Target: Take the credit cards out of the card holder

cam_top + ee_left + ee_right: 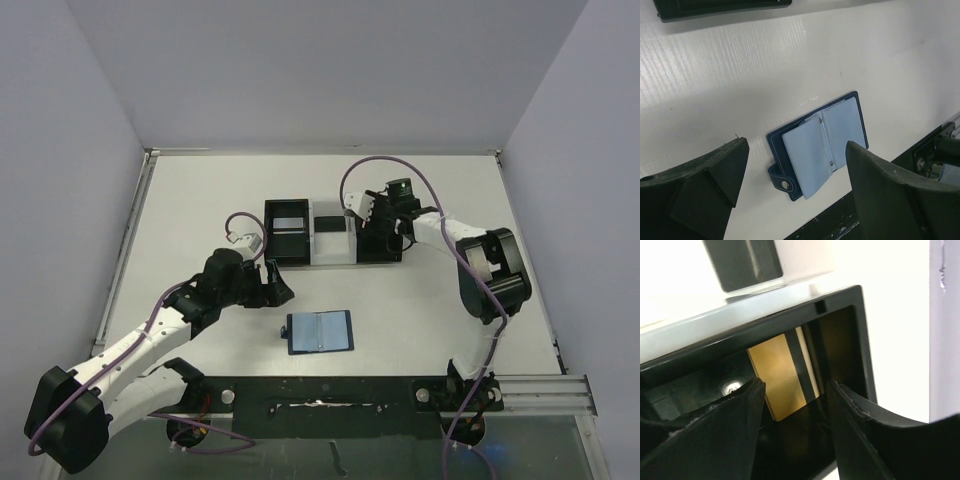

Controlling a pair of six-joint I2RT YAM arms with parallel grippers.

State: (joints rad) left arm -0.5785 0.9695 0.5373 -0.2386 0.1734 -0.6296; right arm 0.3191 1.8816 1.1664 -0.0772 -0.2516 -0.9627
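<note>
The card holder (320, 331), a navy bifold wallet, lies open on the table near the front, pale blue inside. It also shows in the left wrist view (825, 137), with its snap strap (782, 182) at the lower left. My left gripper (278, 290) hangs open and empty just left of and above the wallet (796, 146). A gold credit card (780, 375) with a dark stripe lies inside the right black box (790, 320). My right gripper (372, 222) is open over that box, its fingers either side of the card (796, 385) and not holding it.
Two black boxes joined by a clear section (332, 232) stand at mid-table. The left box (288, 232) holds a pale rectangle. A black rail (330, 392) runs along the front edge just below the wallet. White walls close in the table.
</note>
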